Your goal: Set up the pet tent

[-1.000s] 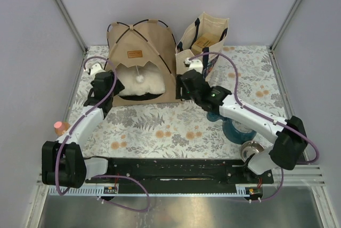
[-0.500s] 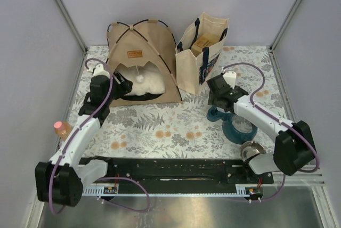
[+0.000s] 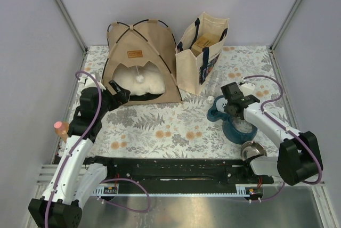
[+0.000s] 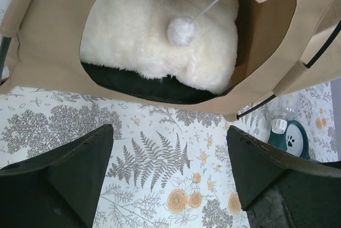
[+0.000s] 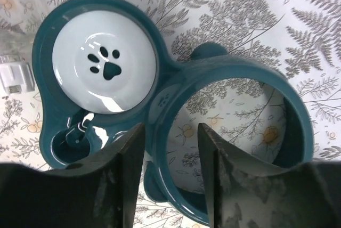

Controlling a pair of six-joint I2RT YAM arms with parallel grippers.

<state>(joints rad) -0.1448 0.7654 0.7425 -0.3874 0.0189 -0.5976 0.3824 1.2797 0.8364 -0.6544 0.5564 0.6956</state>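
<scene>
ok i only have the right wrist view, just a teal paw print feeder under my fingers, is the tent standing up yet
Observer: Yes, the pet tent stands upright at the back, its black poles crossing over the top.
Operator: anything inside it
Observer: A fluffy white pillow fills the doorway, and the white pom-pom hangs on its string in front of it.
Operator: and where's the left gripper
Observer: The left gripper is open and holds nothing, raised in front of the doorway's left side.
</scene>
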